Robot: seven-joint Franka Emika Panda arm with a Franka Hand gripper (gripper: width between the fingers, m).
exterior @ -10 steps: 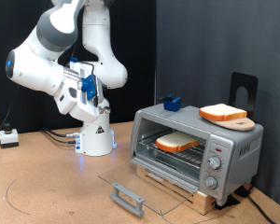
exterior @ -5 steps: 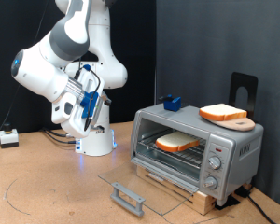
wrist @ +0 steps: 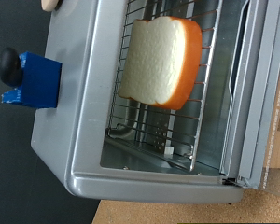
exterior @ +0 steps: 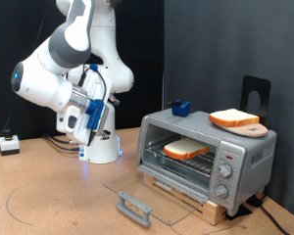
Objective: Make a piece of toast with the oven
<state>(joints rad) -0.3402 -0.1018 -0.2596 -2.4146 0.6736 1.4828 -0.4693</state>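
The silver oven (exterior: pixel 240 157) stands at the exterior view's right. Its glass door (exterior: pixel 147 196) is folded down flat, with the grey handle toward the view's bottom. The piece of toast (exterior: pixel 186 150) lies flat on the wire rack inside. In the wrist view the toast (wrist: pixel 159 61) rests on the rack (wrist: pixel 182 121) within the oven (wrist: pixel 79 131); no fingers show there. My gripper (exterior: pixel 96 103) hangs at the exterior view's left, well away from the oven, and nothing shows between its fingers.
On the oven's top sit a small blue block (exterior: pixel 180 108) and an orange-brown slab (exterior: pixel 235 119) on a pale board. A black stand (exterior: pixel 256 94) rises behind. A white box (exterior: pixel 8 144) and cables lie at the far left.
The arm has lowered a little and turned the gripper, keeping it about as far from the oven. Toast and oven door are unchanged.
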